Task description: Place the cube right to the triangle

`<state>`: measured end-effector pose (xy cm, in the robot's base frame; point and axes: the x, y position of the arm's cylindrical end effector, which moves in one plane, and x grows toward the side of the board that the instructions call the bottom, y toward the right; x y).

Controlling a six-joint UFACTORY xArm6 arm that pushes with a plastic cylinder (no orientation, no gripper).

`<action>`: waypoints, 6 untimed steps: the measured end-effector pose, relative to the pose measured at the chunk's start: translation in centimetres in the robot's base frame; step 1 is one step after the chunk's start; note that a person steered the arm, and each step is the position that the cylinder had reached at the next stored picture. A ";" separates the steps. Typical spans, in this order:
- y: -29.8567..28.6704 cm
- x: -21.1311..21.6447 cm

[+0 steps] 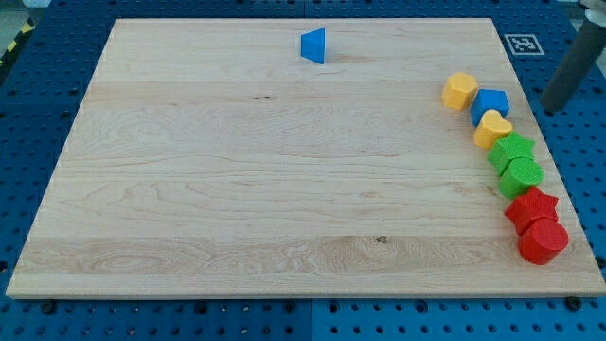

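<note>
While my tip (550,111) is hovering jawless off the board's right edge, the blue cube (490,101) is sitting corner-on between yellow blocks (460,90), far right of the blue triangle (314,45).

Wooden desk (237,189) on blue perforated base (38,95), yellow hexagon block (459,90) and yellow heart block (492,129), two green blocks (512,150) (521,175) touching, red star block (531,207), red round block (543,241), printed marker tag (522,44)

Rod (573,66) cut off at top
</note>
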<state>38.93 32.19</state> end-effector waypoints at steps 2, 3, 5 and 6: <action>-5.9 0.5; -10.2 0.5; -17.6 0.7; -16.6 2.6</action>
<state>41.55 15.55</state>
